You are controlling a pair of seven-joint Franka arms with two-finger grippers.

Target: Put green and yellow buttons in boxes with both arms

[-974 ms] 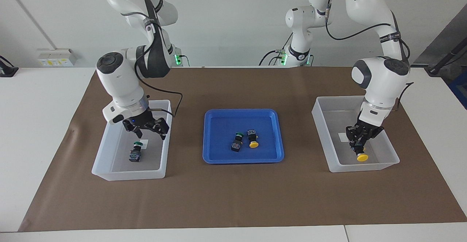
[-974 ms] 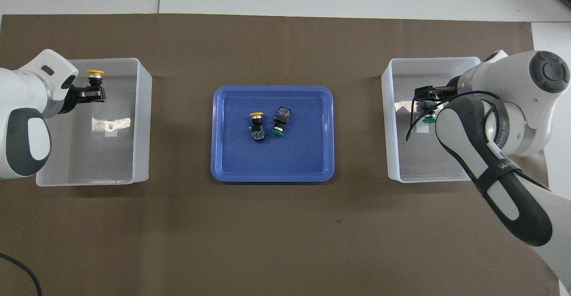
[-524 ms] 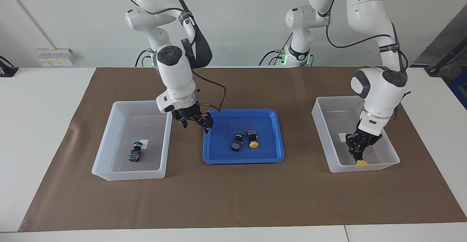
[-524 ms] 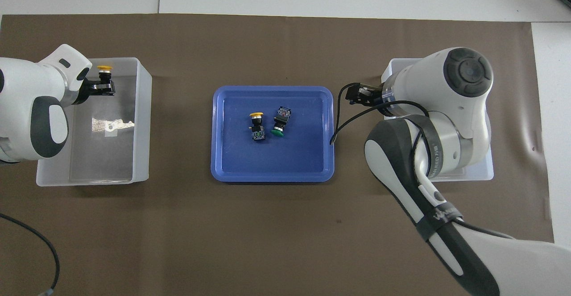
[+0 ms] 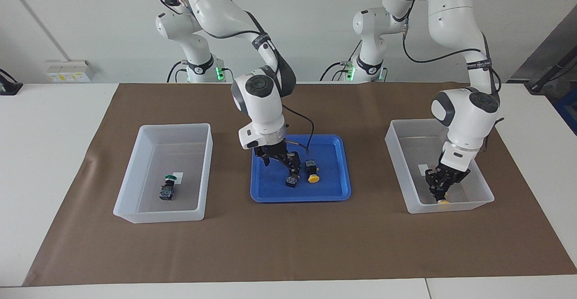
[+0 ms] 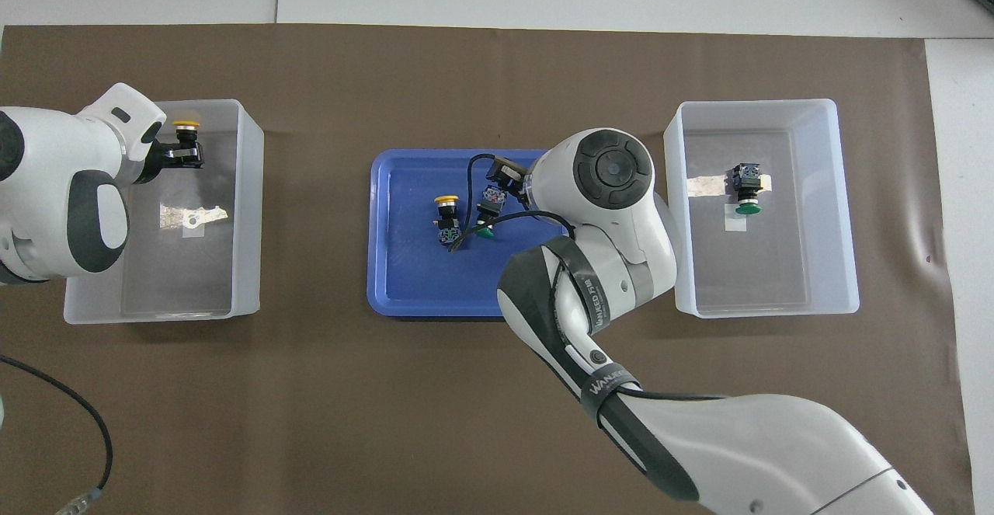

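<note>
While the overhead view partly hides the right gripper (image 5: pixel 280 160) under the arm's own wrist, the facing view shows it low over the blue tray (image 5: pixel 266 188), fingers apart, at the green button (image 5: pixel 292 180) lying there. A yellow button (image 5: pixel 311 172) lies just beside that green one in the tray; the overhead view shows both, the green cap (image 6: pixel 484 231) partly under the arm's cable.

The overhead view shows what the facing view blurs: the left gripper (image 6: pixel 180 154) opening around the black body of a yellow button (image 6: pixel 185 124), cap pointing away from the robots. In the facing view this gripper (image 5: pixel 441 190) is down inside the box (image 5: pixel 399 148) at the left arm's end, with the yellow cap (image 5: pixel 444 201) at the box floor near the wall farthest from the robots; contact with the floor cannot be confirmed.

A second green button (image 5: pixel 167 189) lies in the box (image 5: pixel 130 172) at the right arm's end, beside a small white label (image 5: pixel 177 177), well apart from both grippers.

Boxes and tray stand in a row on a brown mat (image 5: pixel 288 245) covering a white table (image 5: pixel 49 123). A plain white wall (image 5: pixel 306 15) rises at the robots' end.
</note>
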